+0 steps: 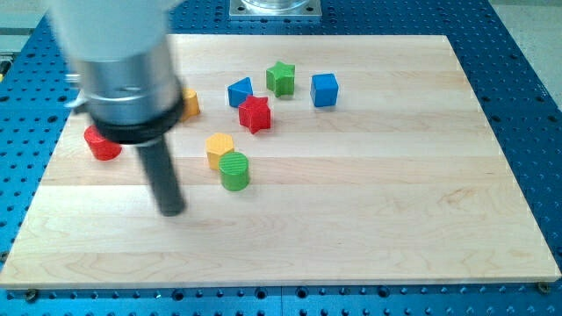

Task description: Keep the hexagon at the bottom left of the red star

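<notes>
The yellow hexagon (pixel 219 147) lies on the wooden board (pixel 369 202), below and to the left of the red star (pixel 255 114). A green cylinder (pixel 234 170) touches the hexagon at its lower right. My tip (pixel 172 209) rests on the board to the lower left of the hexagon, a short gap away from it and from the green cylinder.
A blue block (pixel 240 91) sits above and slightly left of the red star, a green star (pixel 280 77) and a blue cube (pixel 324 89) above and right of it. A red cylinder (pixel 103 143) lies at the left. An orange block (pixel 190 104) is partly hidden behind the arm's housing.
</notes>
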Motion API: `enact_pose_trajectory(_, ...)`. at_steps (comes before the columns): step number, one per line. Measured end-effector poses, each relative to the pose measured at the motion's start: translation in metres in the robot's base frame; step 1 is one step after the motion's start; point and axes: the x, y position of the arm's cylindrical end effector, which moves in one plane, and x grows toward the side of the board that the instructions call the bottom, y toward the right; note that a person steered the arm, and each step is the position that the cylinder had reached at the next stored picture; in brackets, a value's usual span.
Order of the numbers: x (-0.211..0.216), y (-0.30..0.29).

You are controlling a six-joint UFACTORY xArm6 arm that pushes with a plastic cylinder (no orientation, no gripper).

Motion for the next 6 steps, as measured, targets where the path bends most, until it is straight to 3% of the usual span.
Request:
enact_pose_trajectory(1,-0.026,0.001)
enact_pose_trajectory(2,-0.065,0.042)
enact_pose_trajectory(3,-0.076,0.050)
enact_pose_trajectory(6,-0.049,0.055)
